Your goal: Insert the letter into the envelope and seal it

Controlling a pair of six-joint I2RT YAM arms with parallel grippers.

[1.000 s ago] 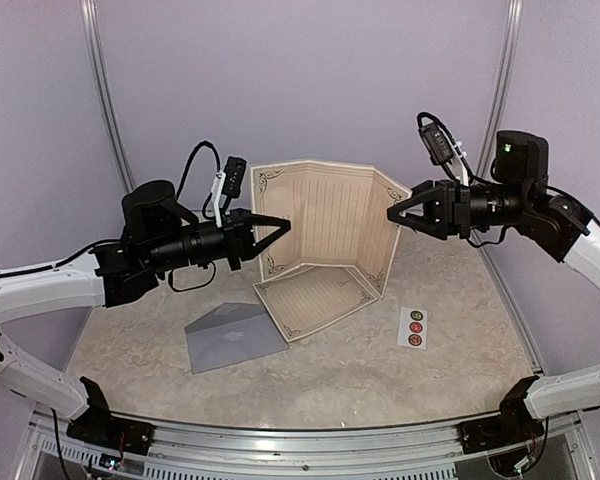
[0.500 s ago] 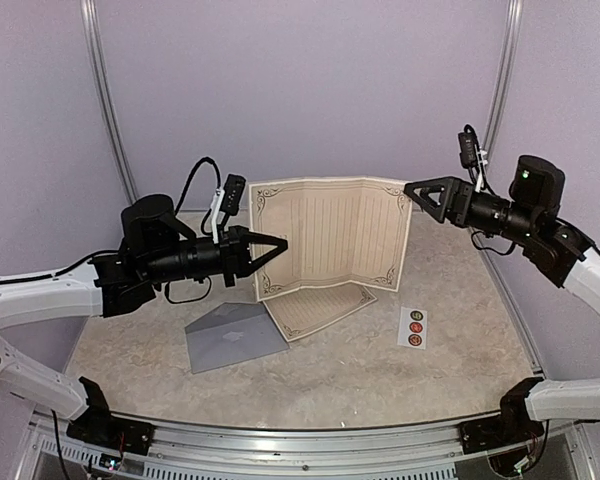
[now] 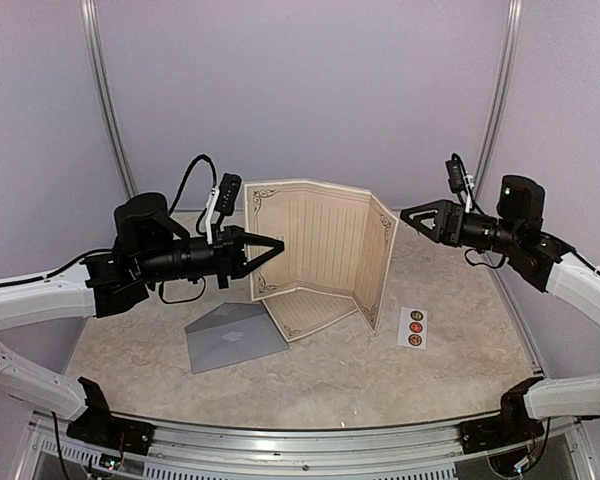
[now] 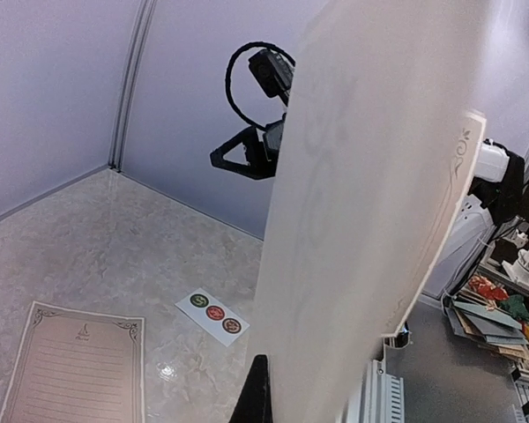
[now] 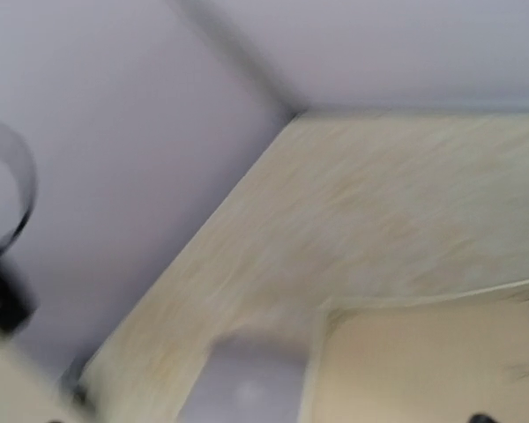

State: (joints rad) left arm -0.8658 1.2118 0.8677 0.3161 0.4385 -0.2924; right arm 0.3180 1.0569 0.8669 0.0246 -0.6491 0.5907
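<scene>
- The left gripper [image 3: 273,245] reaches in from the left at about mid-height of the sheet. Its jaws are pressed together on the left edge of the letter [image 3: 315,232]; its wrist camera is about half filled by the paper.
- Below that gripper the envelope [image 3: 235,335] lies flat on the table [image 3: 380,385], grey-blue, with the pointed outline of its flap on the upper face. Its right end is just beside a separate sheet lying on the table; I cannot tell whether they touch.
- The letter is a cream sheet with ruled lines and a curly border. It stands upright in the middle, its right panel bent towards me along a crease and the separate sheet lying on the table beneath it.
- To the right of the letter, apart from it, a white sticker strip [image 3: 415,327] lies flat with three round stickers in a row.
- The right gripper [image 3: 410,214] hangs in the air off the letter's upper right corner, clear of it. Its jaws stand apart and hold nothing. Its wrist view is blurred.
</scene>
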